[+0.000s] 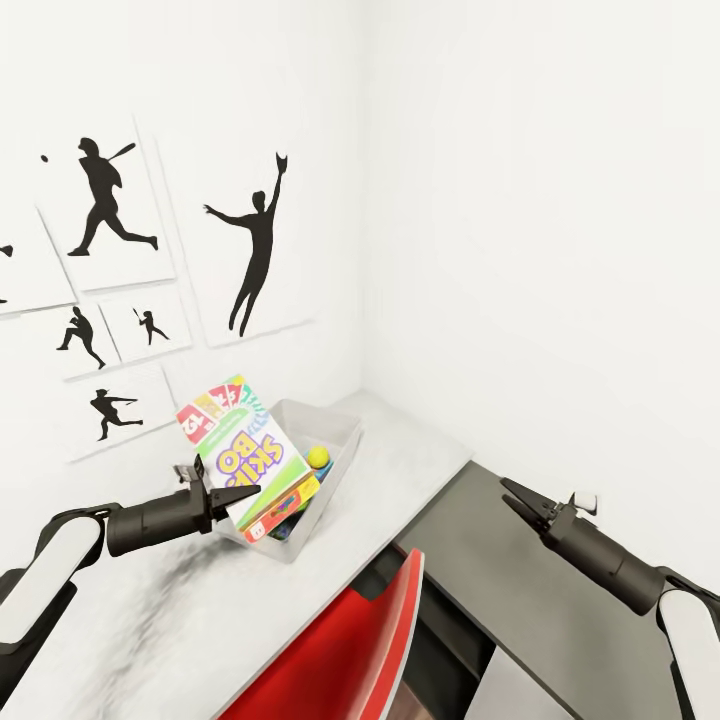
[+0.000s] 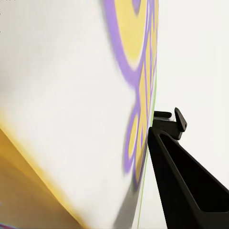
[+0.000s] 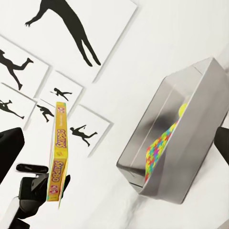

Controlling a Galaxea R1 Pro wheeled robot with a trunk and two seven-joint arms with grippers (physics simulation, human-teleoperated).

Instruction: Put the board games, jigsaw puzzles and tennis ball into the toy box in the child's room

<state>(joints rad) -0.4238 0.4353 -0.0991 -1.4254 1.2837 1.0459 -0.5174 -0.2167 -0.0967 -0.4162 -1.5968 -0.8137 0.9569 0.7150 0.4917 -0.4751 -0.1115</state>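
Left gripper point(image 1: 225, 497) clamps the Skip-Bo carton point(image 1: 240, 455) by its near edge above the box point(image 1: 340, 445); stiff, light, glossy, likely slippery; right gripper point(image 1: 520, 500) spread, empty.

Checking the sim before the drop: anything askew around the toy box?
Yes. The Skip-Bo carton stands nearly upright, clamped in the left gripper at the toy box's near rim, not lying flat inside. The tennis ball and a jigsaw puzzle are already in the box. The right gripper is empty.
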